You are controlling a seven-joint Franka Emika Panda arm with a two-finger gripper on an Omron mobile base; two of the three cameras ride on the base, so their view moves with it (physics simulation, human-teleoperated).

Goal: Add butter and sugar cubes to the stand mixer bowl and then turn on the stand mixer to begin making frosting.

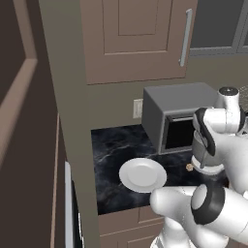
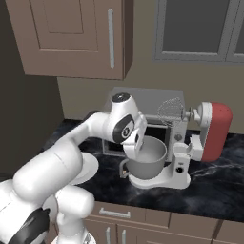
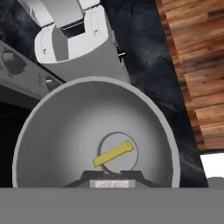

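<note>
Hovering over the stand mixer bowl (image 3: pixel 96 131), the fingers (image 3: pixel 112 180) are closed on a whitish sugar cube. Butter (image 3: pixel 113 153) already lies at the bowl's centre; a tan cube (image 1: pixel 189 167) waits at the plate's (image 1: pixel 127 175) three o'clock on the desk (image 1: pixel 111 145). Mixer (image 2: pixel 209 131) start remains.
</note>
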